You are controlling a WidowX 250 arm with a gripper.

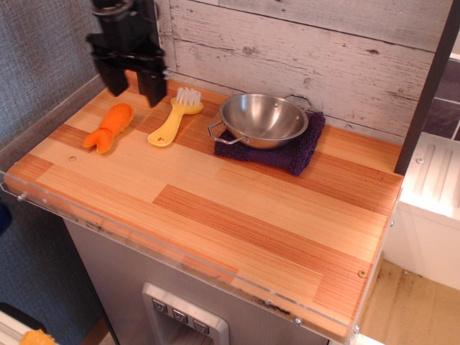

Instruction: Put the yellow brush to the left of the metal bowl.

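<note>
The yellow brush (172, 118) lies flat on the wooden table, white bristles toward the back wall, rounded handle end toward the front. It rests just left of the metal bowl (263, 119), which sits on a dark purple cloth (287, 148). My gripper (132, 88) is open and empty, raised above the table's back left, up and to the left of the brush and apart from it.
An orange carrot-like toy (109, 126) lies left of the brush. A grey wall runs along the left, a plank wall along the back. The table's front edge (180, 259) has a clear plastic lip.
</note>
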